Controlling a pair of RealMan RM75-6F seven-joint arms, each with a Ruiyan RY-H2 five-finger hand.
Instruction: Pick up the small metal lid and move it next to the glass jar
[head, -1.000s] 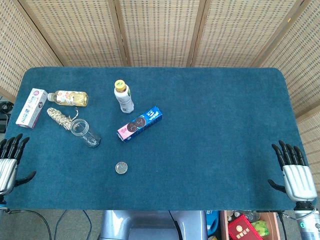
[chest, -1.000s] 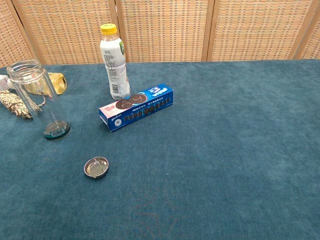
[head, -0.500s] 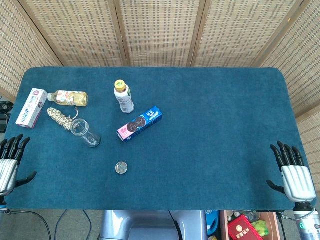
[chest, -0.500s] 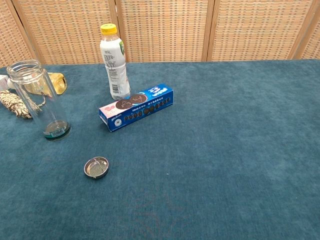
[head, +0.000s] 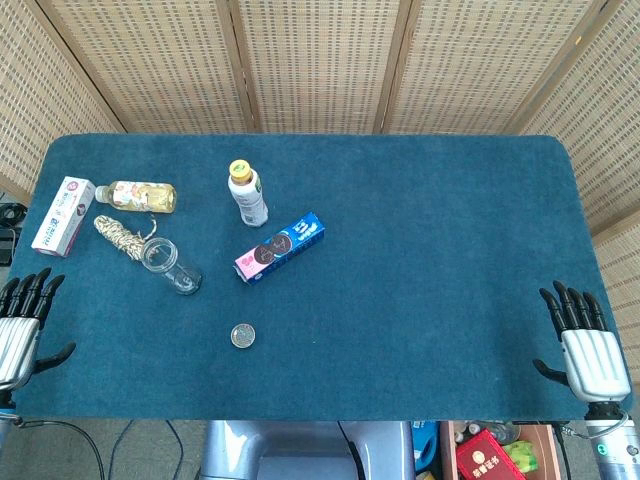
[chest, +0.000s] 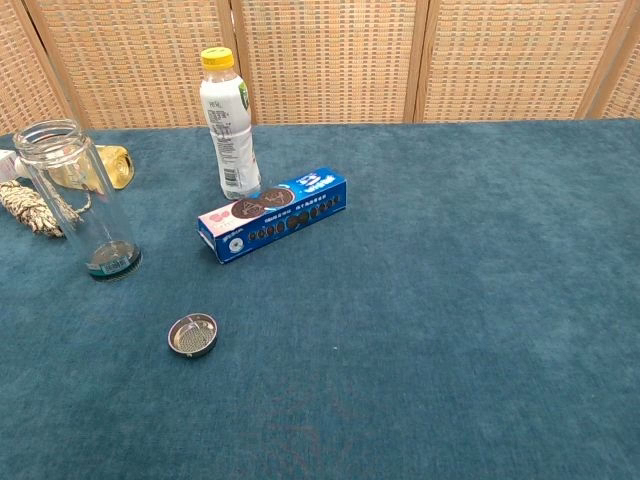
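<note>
Both hands idle, fingers spread; left hand (head: 20, 325) should pinch lid (head: 242, 335) rim, probably hollow-up, set by jar (head: 170, 267) at 10 o'clock

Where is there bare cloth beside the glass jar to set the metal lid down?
Bare cloth lies in front of the glass jar, between it and the small metal lid, and to its right, short of the cookie box. Behind and left it is crowded: rope bundle, lying bottle, white carton.
</note>
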